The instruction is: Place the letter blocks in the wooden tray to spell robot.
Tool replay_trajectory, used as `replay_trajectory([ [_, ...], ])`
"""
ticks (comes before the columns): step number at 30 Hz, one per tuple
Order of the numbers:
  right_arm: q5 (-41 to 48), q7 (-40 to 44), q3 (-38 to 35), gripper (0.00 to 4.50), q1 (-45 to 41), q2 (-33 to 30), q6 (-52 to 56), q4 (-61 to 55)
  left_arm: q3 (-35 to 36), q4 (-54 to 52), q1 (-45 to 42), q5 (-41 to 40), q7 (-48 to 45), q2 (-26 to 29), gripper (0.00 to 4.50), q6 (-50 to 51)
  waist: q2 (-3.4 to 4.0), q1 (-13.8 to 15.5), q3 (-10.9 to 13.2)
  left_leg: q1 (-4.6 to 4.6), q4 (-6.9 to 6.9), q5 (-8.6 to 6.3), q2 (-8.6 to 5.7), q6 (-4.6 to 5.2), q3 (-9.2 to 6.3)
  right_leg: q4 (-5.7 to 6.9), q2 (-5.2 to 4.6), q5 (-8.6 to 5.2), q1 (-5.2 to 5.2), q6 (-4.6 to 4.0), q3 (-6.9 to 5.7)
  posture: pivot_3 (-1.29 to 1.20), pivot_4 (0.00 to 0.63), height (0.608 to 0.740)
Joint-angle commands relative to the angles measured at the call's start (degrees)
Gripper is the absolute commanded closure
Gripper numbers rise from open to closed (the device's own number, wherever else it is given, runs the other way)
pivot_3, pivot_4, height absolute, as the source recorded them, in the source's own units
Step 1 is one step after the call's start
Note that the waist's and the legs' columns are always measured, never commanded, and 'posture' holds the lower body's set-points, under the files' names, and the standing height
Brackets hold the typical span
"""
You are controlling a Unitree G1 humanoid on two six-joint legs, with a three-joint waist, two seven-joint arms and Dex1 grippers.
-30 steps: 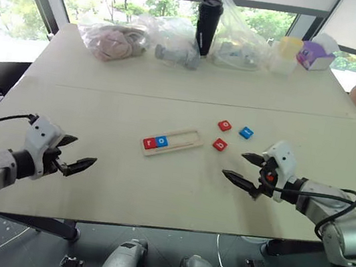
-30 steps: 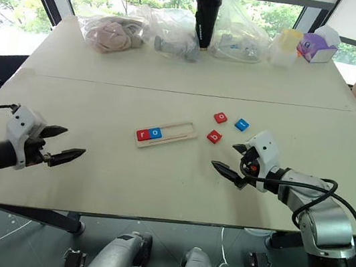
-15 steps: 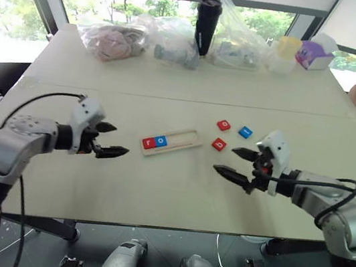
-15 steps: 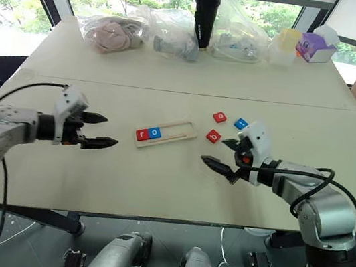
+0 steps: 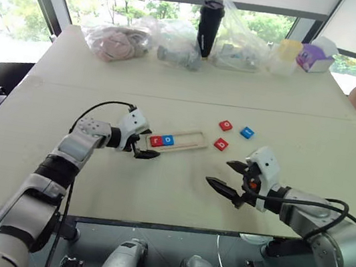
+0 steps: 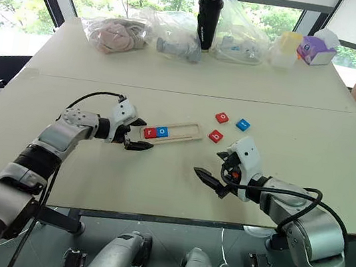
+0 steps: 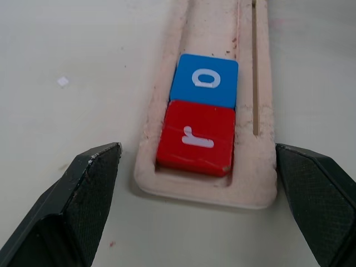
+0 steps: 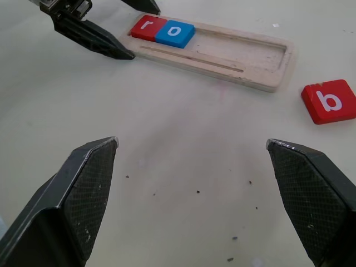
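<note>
Both hands open, left hand (image 5: 143, 146) reached wooden tray (image 5: 189, 141)

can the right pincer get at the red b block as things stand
Probably yes. The right pincer hangs open just short of the red b block, which lies on bare table beside the wooden tray, nothing between them.
</note>
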Motion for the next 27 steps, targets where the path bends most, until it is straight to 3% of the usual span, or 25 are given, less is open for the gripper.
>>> replay_trajectory([
  [1, 0.71, -1.48, -2.40, 0.07, 0.50, 0.57, -0.49, -2.64, -1.08, 5.07, -1.66, 2.80, -0.71, -1.80, 0.00, -2.36, -0.01, 0.08, -0.01, 0.02, 0.02, -0.02, 0.00, -0.01, 0.00, -0.02, -0.01, 0.01, 0.04, 0.01, 0.00, 0.00, 0.150, 0.740],
  [6, 0.85, -2.37, -3.02, 0.00, 1.61, 0.42, -0.67, -3.30, -1.41, 7.96, -2.33, 3.94, -3.90, -2.47, 1.34, -3.93, -0.01, -0.02, -0.03, 0.05, 0.04, -0.03, 0.00, 0.01, 0.00, -0.06, -0.04, 0.01, 0.10, 0.02, -0.01, 0.00, 0.150, 0.740],
  [14, 0.19, -2.36, -4.06, 0.00, 2.34, -0.09, -1.87, -1.60, -0.42, 9.91, -3.30, 3.44, -9.06, -2.07, 1.34, -6.03, -0.01, -0.16, -0.04, 0.10, 0.05, -0.02, 0.00, 0.03, 0.00, -0.05, -0.03, 0.02, 0.15, 0.04, -0.01, 0.00, 0.150, 0.740],
  [19, 0.24, -0.68, -5.29, 0.00, 2.30, -1.71, -2.76, -0.04, -2.40, -3.72, 2.61, 1.85, -22.06, 5.02, 1.34, -10.29, -0.01, -0.61, -0.03, -0.01, -0.02, -0.05, 0.00, 0.22, 0.05, -0.10, -0.04, 0.02, 0.01, 0.03, 0.01, 0.00, 0.150, 0.740],
  [27, -0.45, 0.32, -5.52, 0.00, 2.57, -2.46, -4.38, 1.76, -1.97, -11.34, 6.18, 1.59, -26.66, 10.62, 1.34, -9.30, 0.00, -0.29, -0.03, -0.04, -0.04, -0.12, 0.01, 0.18, 0.06, -0.11, -0.08, 0.01, -0.02, 0.00, 0.03, 0.00, 0.150, 0.740],
])
